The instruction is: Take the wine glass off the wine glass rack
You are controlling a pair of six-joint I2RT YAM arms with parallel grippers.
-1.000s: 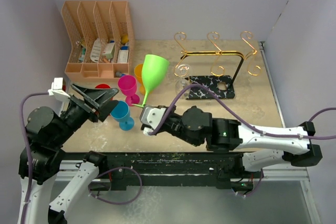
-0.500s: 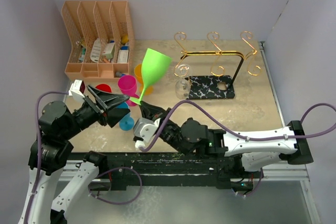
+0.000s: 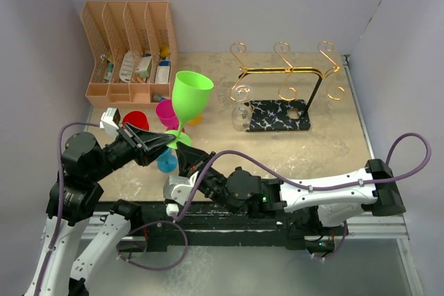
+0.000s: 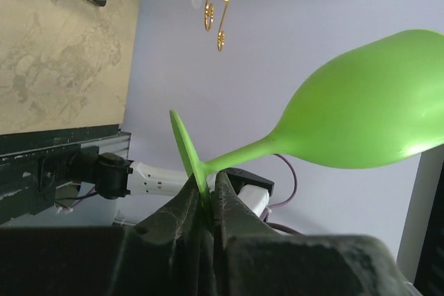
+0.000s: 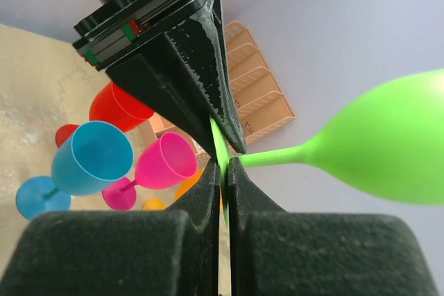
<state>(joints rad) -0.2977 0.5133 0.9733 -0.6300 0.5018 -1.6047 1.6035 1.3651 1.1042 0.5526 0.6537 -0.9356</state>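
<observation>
**Finding.** The bright green plastic wine glass [image 3: 192,93] is off the gold wire wine glass rack [image 3: 286,69]. It is held in the air over the near-left part of the tan table [image 3: 326,150], with its bowl uppermost and its foot lowest.

**Left gripper** [image 4: 205,190]: clamped on the edge of the glass's flat foot.

**Right gripper** [image 5: 223,173]: pinched on the same foot from the other side. The tips of the two grippers almost meet.

**Judgement.** A double hold on the foot suits a transfer from one arm to the other, since the thin disc fits between nearly closed fingers.

**Risk.** The glass may twist or slip if one arm pulls before the other lets go.

**Rack.** It stands toward the far-right corner. A clear wine glass [image 3: 240,117] hangs bowl-down from its near-left hook, so in my judgement work remains.

**Surroundings.** A pink goblet [image 5: 165,164] and a blue goblet [image 5: 94,157] stand below the held glass. An orange slotted organiser [image 3: 128,39] occupies the far-left corner.
</observation>
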